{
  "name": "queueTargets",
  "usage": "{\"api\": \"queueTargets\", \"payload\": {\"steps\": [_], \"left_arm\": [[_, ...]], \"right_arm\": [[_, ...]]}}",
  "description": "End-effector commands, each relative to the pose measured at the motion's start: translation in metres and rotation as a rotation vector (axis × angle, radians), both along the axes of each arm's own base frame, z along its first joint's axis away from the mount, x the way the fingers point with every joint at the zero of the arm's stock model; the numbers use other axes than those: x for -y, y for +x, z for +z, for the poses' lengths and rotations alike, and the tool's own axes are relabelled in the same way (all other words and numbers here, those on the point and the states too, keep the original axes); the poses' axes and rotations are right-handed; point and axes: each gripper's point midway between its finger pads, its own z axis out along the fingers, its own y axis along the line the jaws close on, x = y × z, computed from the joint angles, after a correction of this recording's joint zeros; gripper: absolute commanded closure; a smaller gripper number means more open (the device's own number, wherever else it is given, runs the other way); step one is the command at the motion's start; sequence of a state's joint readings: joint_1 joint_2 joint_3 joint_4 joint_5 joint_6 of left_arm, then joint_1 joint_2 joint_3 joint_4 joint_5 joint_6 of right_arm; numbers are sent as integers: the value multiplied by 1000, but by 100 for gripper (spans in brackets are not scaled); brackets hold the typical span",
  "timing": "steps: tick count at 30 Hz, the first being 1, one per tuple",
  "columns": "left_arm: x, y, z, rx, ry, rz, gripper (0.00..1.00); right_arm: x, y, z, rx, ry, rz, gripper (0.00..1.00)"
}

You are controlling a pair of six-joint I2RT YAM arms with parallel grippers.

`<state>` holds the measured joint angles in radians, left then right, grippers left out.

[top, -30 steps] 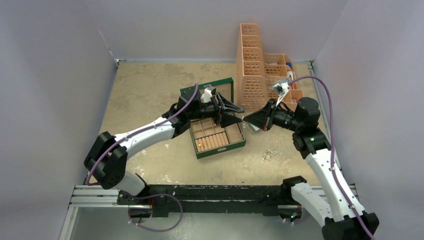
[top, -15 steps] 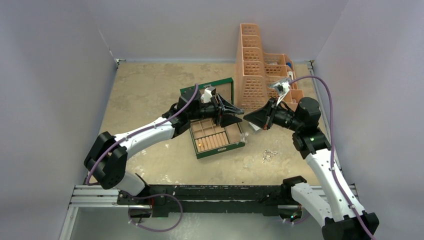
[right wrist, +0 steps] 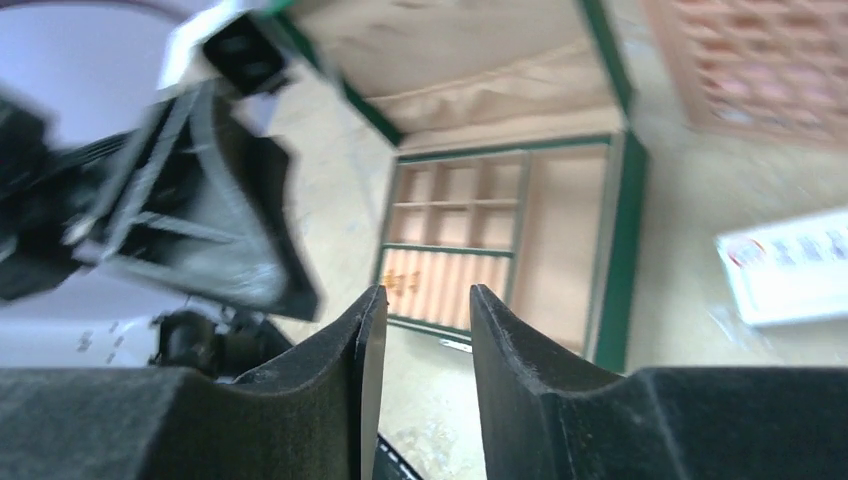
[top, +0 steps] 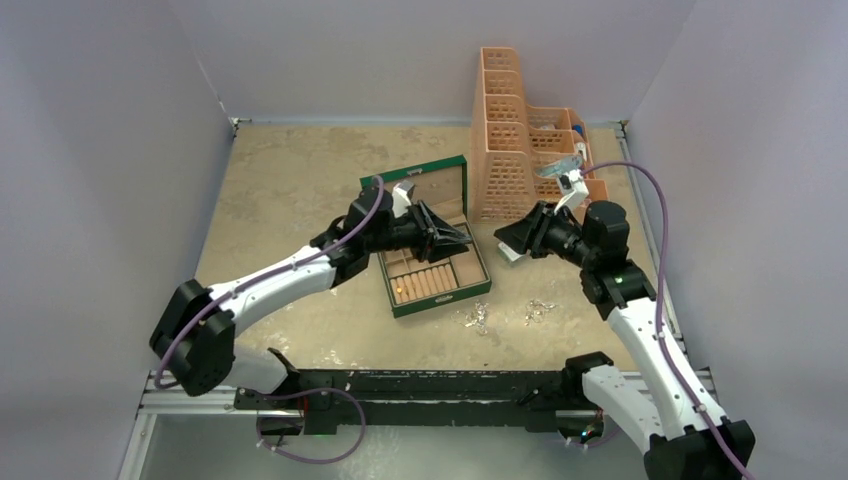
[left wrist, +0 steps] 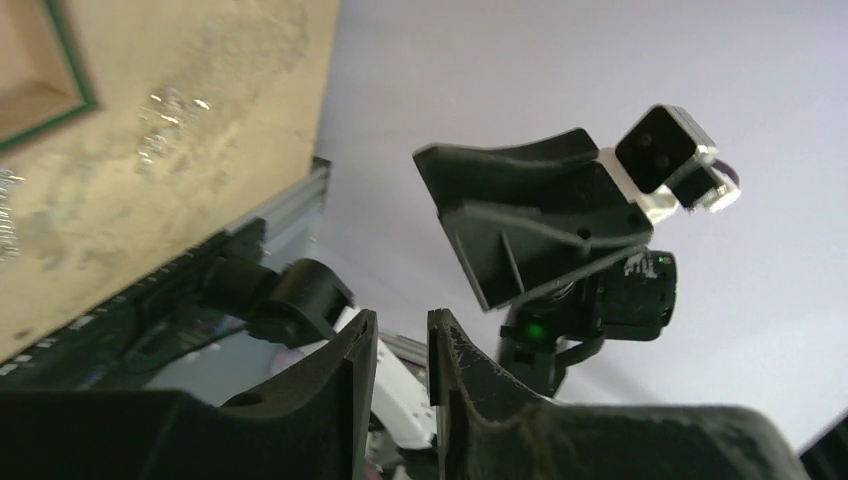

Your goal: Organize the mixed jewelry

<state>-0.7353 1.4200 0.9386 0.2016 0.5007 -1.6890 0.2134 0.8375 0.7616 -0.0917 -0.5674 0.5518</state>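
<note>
The open green box (top: pixel 437 272) lies mid-table with its lid (top: pixel 432 186) standing up behind; it also shows in the right wrist view (right wrist: pixel 500 240). A small gold ring (top: pixel 400 291) sits in its ribbed tray. Silvery chains lie on the table in two small heaps, one (top: pixel 476 317) by the box's front right corner and one (top: pixel 540 310) further right. My left gripper (top: pixel 458 238) hovers over the box's back, jaws slightly apart and empty. My right gripper (top: pixel 503 241) faces it from the right, open and empty.
An orange lattice rack (top: pixel 512 140) stands at the back right, close behind the right gripper. A white card box with red print (right wrist: pixel 790 270) lies on the table under the right gripper. Grey walls close in the table on three sides.
The left gripper has pulled back left and lower over the box, and the right gripper has drawn back. A silvery heap now lies by the box's front right corner.
</note>
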Motion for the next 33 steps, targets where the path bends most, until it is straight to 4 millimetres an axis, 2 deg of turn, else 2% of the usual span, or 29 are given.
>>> {"api": "queueTargets", "payload": {"steps": [1, 4, 7, 10, 15, 21, 27, 33], "left_arm": [[-31, 3, -11, 159, 146, 102, 75], [-45, 3, -15, 259, 221, 127, 74], [-62, -1, -29, 312, 323, 136, 73], [-76, -3, -38, 362, 386, 148, 70], [-90, -7, -47, 413, 441, 158, 64], [-97, -12, -58, 413, 463, 153, 62], [-102, -13, -66, 397, 483, 153, 62], [-104, -11, -68, 393, 487, 159, 62]], "right_arm": [[40, 13, -64, -221, -111, -303, 60], [38, -2, -97, -363, -107, -342, 59], [33, -20, -127, -479, -143, -396, 58], [30, -33, -149, -557, -199, -438, 55], [12, -52, -180, -644, -305, -442, 51], [-14, -72, -205, -687, -414, -381, 52], [-18, -87, -227, -724, -526, -345, 69], [-19, -88, -237, -728, -589, -342, 72]]}}
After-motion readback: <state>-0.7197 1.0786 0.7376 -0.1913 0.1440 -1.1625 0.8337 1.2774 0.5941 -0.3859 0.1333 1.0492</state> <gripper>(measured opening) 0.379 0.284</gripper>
